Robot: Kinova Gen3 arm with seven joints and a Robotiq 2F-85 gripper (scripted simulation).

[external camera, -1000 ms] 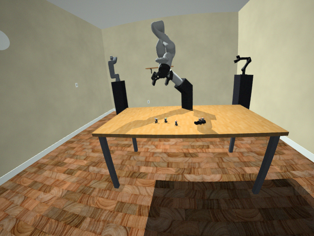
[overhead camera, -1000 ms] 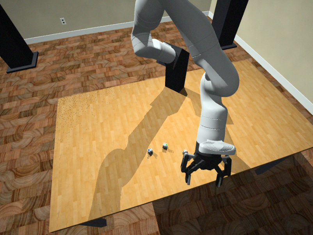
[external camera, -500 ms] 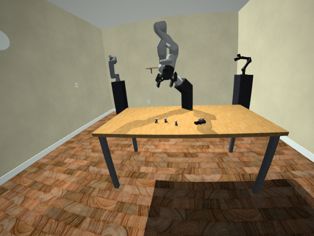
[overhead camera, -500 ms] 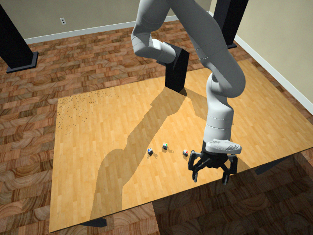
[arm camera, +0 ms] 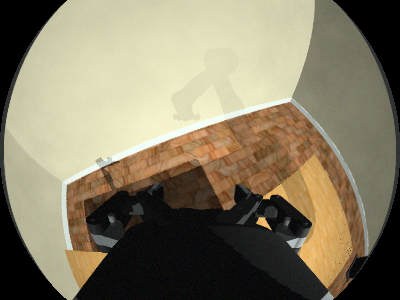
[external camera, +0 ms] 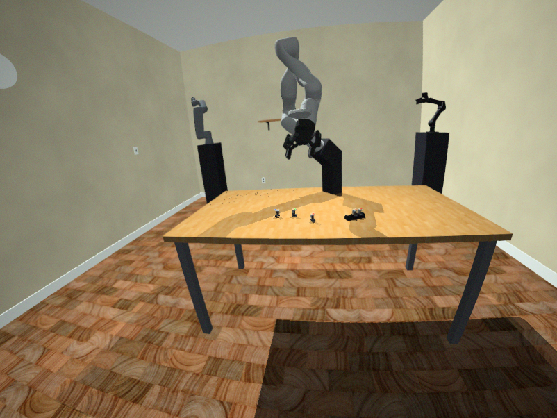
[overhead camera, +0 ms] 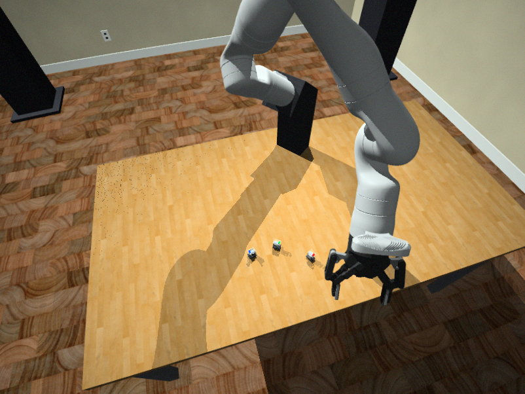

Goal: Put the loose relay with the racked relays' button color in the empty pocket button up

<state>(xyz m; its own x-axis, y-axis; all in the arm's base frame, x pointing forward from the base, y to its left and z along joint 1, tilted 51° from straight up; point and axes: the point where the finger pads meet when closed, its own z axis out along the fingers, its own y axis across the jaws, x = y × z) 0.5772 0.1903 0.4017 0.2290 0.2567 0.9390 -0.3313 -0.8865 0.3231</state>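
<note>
Relays for this job are all sitting on the wooden table (external camera: 418, 225), and from what I see none has been picked up yet. Three loose ones stand in a rough row near the front edge: a blue-button relay (overhead camera: 251, 253), a green-button relay (overhead camera: 276, 244) and a red-button relay (overhead camera: 310, 255). The black rack (external camera: 355, 216) lies well apart from them, farther along the table; in the exterior view its two seated relays seem to show reddish tops, though they are too small for me to be sure. In the top view the arm hides the rack entirely. If that colour reading holds, I judge the red-button relay to be my target. The gripper (external camera: 298, 151) hangs high above the table with its jaws spread wide and nothing between them; my wrist view shows only the fingers, wall, floor and parts of the table. So I count the task as barely started: descent, grasp, carry, and pressing the relay button up into the free pocket all remain.
</note>
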